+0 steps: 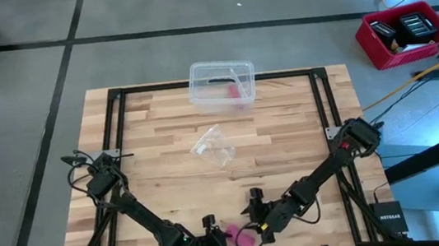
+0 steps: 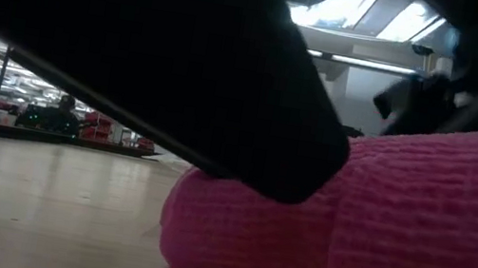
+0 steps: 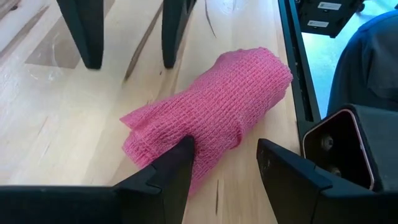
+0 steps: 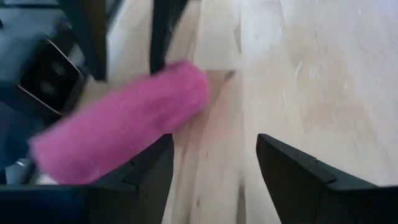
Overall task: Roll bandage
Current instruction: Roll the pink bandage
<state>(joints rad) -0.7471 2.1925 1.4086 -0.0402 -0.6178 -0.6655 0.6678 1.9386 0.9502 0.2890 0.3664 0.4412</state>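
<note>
At the near edge of the pale wooden butcher-block desk point(image 1: 165, 154), the pink, soft, waffle-textured fabric bandage point(image 1: 244, 237) lies in a short, loosely rolled cylinder, with one end looser and rumpled point(image 3: 140, 134). Both dark arms reach down to it from the sides. The left end effector point(image 3: 217, 163) sits right at the roll with its fingers partly open; one dark fingertip point(image 3: 181, 152) presses against the loose end of the bandage point(image 3: 214, 112), while the other finger stands clear on the bare wood. The right end effector point(image 4: 214, 158) hovers just beside the opposite end of the bandage point(image 4: 121, 127), its fingers about half open, with the roll lying just off one finger and not between the two. From table height the pink fabric point(image 2: 358, 230) fills the foreground, with a dark finger point(image 2: 228, 84) bearing on its top.

Farther back on the desk, a small, crumpled, clear plastic wrapper point(image 1: 214, 146) lies near the middle, well apart from the roll. A clear plastic rectangular box point(image 1: 222, 84) stands at the far edge with something pink inside. On the floor beyond the desk's right corner is a red plastic crate point(image 1: 405, 33).
</note>
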